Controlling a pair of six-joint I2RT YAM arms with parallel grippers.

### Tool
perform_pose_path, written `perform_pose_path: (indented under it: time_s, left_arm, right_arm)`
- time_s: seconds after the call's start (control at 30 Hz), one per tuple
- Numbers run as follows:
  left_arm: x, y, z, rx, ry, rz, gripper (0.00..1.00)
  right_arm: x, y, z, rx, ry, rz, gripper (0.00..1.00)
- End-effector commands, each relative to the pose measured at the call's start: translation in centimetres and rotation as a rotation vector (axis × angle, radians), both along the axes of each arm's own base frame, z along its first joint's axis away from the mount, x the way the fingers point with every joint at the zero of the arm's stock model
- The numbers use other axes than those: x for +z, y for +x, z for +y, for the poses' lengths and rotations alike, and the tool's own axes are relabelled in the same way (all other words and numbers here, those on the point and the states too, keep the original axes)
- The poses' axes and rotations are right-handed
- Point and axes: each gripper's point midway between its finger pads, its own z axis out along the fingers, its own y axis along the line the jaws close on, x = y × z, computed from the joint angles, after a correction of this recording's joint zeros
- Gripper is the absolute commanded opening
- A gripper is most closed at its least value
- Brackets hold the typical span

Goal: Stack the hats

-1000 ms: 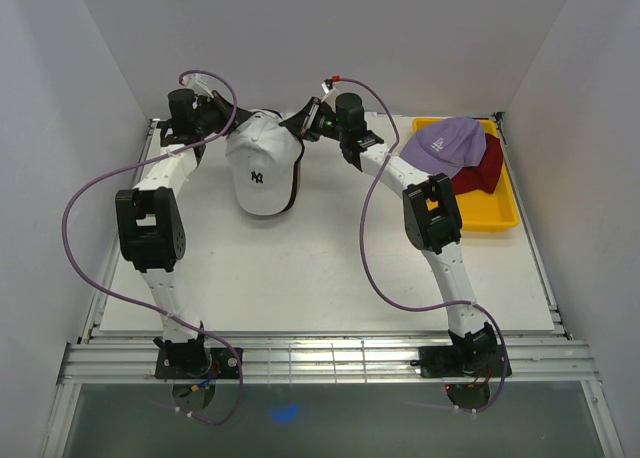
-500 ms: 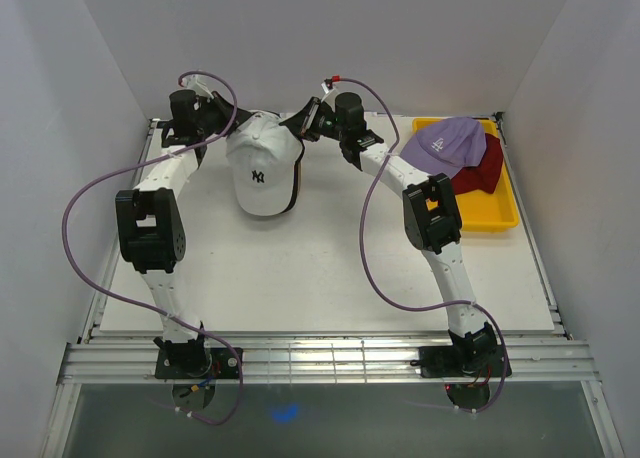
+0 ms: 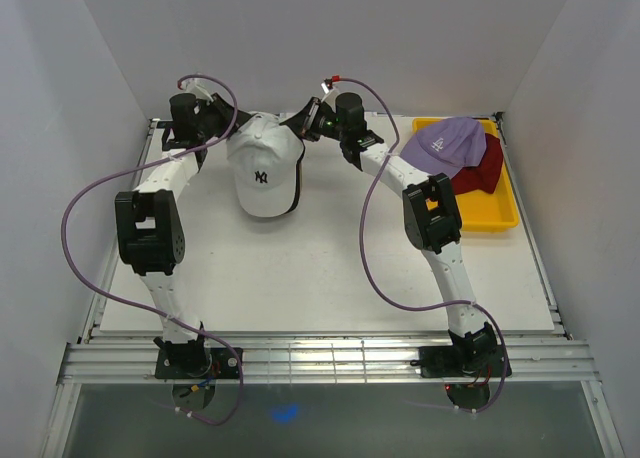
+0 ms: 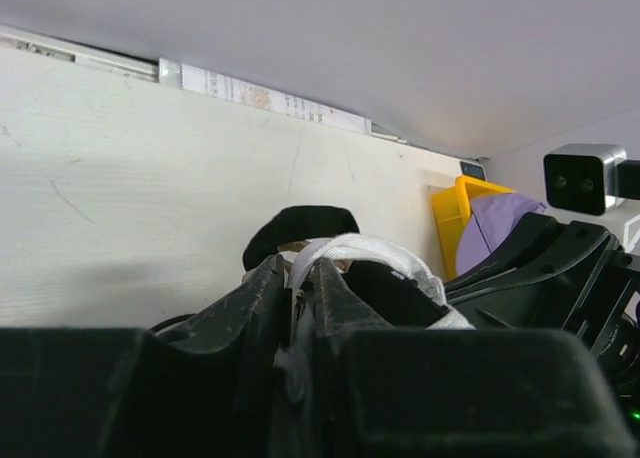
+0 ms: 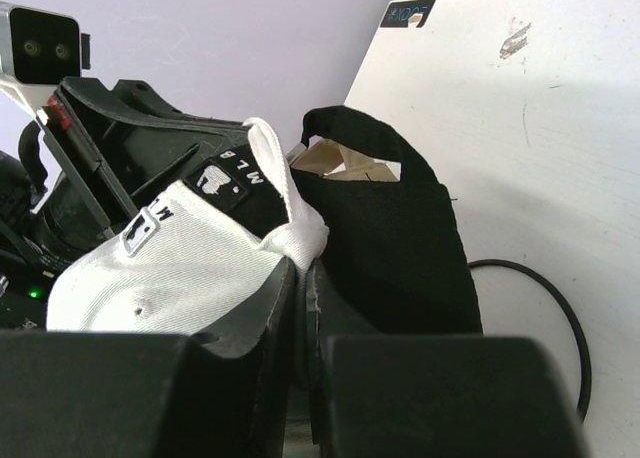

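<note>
The left gripper (image 4: 296, 278) is starting to open its jaws and the right gripper (image 5: 301, 274) keeps its jaws clenched on the rear rim of the white cap (image 3: 263, 168). The cap has shifted only slightly.

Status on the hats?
Left gripper opening, right gripper shut on white cap, rear edge. White cap over black cap. Lavender cap, dark red cap in yellow tray. Nothing in the way.

The white cap (image 3: 262, 173) is matt woven cloth, and so is the black cap (image 5: 400, 228) under it. To the right of the white cap, the yellow tray (image 3: 490, 218) looks like smooth, slightly glossy plastic. The tabletop (image 3: 300, 268) around the white cap is matt white and faintly scuffed.
</note>
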Motion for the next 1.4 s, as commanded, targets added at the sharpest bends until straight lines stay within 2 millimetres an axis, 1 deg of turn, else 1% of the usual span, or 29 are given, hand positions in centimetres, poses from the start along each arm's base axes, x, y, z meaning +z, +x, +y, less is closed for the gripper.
perform_pose_path:
  time_s: [0.0, 0.07, 0.1, 0.17, 0.2, 0.3, 0.33, 0.4, 0.47, 0.5, 0.57, 0.6, 0.63, 0.67, 0.8, 0.87, 0.9, 0.93, 0.97, 1.03, 1.13, 1.2, 1.37]
  left_arm:
    - [-11.7, -4.0, 2.4, 0.049, 0.142, 0.354, 0.36]
    - [-10.3, -3.7, 2.3, 0.044, 0.141, 0.325, 0.45]
    - [-9.8, -3.6, 2.4, 0.042, 0.142, 0.313, 0.51]
    - [-7.8, -3.4, 2.2, 0.036, 0.139, 0.275, 0.55]
    - [-7.2, -3.4, 2.2, 0.035, 0.140, 0.265, 0.58]
    - [-5.1, -3.1, 2.4, 0.043, 0.145, 0.228, 0.61]
    - [-4.3, -3.1, 2.4, 0.045, 0.147, 0.212, 0.62]
    - [-3.3, -2.8, 2.6, 0.057, 0.151, 0.194, 0.63]
    - [-2.1, -2.7, 2.7, 0.064, 0.149, 0.173, 0.64]
    - [-1.8, -2.6, 3.0, 0.077, 0.150, 0.170, 0.64]
    - [-0.5, -2.2, 3.2, 0.084, 0.144, 0.145, 0.65]
    - [-0.3, -2.1, 3.5, 0.093, 0.146, 0.143, 0.66]
    - [0.5, -1.8, 3.7, 0.101, 0.144, 0.127, 0.66]
    - [0.8, -1.8, 3.7, 0.101, 0.140, 0.124, 0.79]
    - [1.5, -1.5, 4.1, 0.113, 0.117, 0.114, 0.80]
    - [1.3, -1.7, 3.8, 0.092, 0.092, 0.116, 0.80]
    - [2.1, -1.7, 3.9, 0.090, 0.066, 0.093, 0.80]
    - [2.2, -1.8, 3.9, 0.088, 0.055, 0.088, 0.80]
    - [1.9, -2.1, 3.8, 0.086, 0.045, 0.093, 0.81]
    - [3.1, -2.2, 4.1, 0.085, 0.009, 0.055, 0.81]
    - [3.9, -2.3, 4.6, 0.079, -0.051, 0.035, 0.81]
    - [5.1, -2.4, 4.9, 0.066, -0.079, -0.013, 0.82]
    - [6.3, -2.9, 5.3, 0.055, -0.153, -0.052, 0.83]
  right_arm:
    - [-15.3, 0.1, -4.9, -0.064, -0.274, 0.294, 0.11]
    - [-14.1, 0.4, -4.6, -0.056, -0.250, 0.258, 0.12]
    - [-13.5, 0.5, -4.5, -0.046, -0.240, 0.246, 0.12]
    - [-12.3, 0.7, -4.2, -0.030, -0.214, 0.211, 0.13]
    - [-11.8, 0.6, -3.9, -0.015, -0.204, 0.201, 0.13]
    - [-10.5, 0.7, -3.7, -0.001, -0.180, 0.159, 0.13]
    - [-10.6, 0.6, -3.7, 0.001, -0.178, 0.157, 0.13]
    - [-9.7, 0.6, -3.6, 0.006, -0.164, 0.130, 0.14]
    - [-9.4, 0.6, -3.6, 0.009, -0.159, 0.122, 0.15]
    - [-8.9, 0.7, -3.5, 0.011, -0.151, 0.109, 0.15]
    - [-8.4, 0.7, -3.5, 0.014, -0.146, 0.097, 0.16]
    - [-7.8, 0.8, -3.4, 0.017, -0.135, 0.080, 0.16]
    - [-7.5, 0.8, -3.4, 0.018, -0.135, 0.071, 0.16]
    - [-7.2, 0.9, -3.3, 0.017, -0.130, 0.061, 0.16]
    - [-5.6, 1.0, -3.2, 0.026, -0.114, 0.017, 0.17]
    - [-5.2, 1.0, -3.1, 0.032, -0.108, -0.001, 0.17]
    - [-4.9, 1.0, -3.0, 0.035, -0.105, -0.008, 0.17]
    - [-4.9, 1.0, -3.1, 0.034, -0.107, -0.010, 0.17]
    - [-4.7, 1.1, -3.2, 0.033, -0.109, -0.016, 0.17]
    - [-4.5, 1.0, -3.2, 0.035, -0.109, -0.024, 0.17]
    - [-4.4, 1.1, -3.3, 0.035, -0.110, -0.028, 0.17]
    - [-4.2, 1.1, -3.4, 0.036, -0.111, -0.034, 0.17]
    - [-3.8, 1.1, -3.4, 0.038, -0.105, -0.044, 0.17]
